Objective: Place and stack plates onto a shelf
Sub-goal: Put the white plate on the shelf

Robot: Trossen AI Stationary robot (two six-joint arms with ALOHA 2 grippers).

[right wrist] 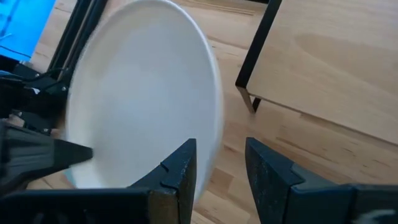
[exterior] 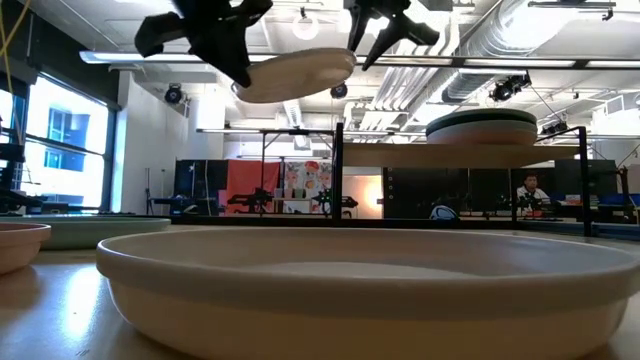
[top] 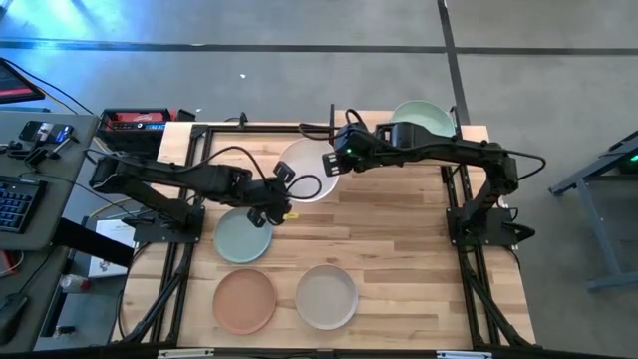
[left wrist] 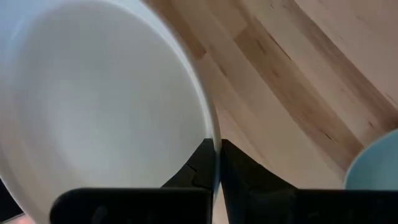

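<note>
A white plate point(top: 304, 170) is held in the air over the table's middle, seen from the side in the low view point(exterior: 295, 75). My left gripper point(top: 277, 199) is shut on its rim. My right gripper point(top: 330, 163) is open at the plate's opposite rim point(right wrist: 216, 134), one finger point(right wrist: 183, 165) over the plate and the other point(right wrist: 267, 174) outside it. The shelf point(right wrist: 336, 56), a light-wood board on black posts point(right wrist: 258, 43), stands at the far edge and carries a mint green plate point(top: 424, 118). My left gripper pinches the white plate's rim point(left wrist: 214, 134) between its two fingers, on the side toward the table's left and near edges. It comes from the left. The plate is lifted clear and nearly level, its right side slightly higher point(exterior: 335, 60). My right gripper is open around the plate's far-right rim; whether a finger touches it, I cannot tell.
On the table lie a blue-green plate point(top: 242, 236), a peach plate point(top: 244, 301) and a beige plate point(top: 327, 296), the last close before the low camera point(exterior: 360, 290). Bare wood shows to the right of them. A person sits in the room behind point(exterior: 530, 190).
</note>
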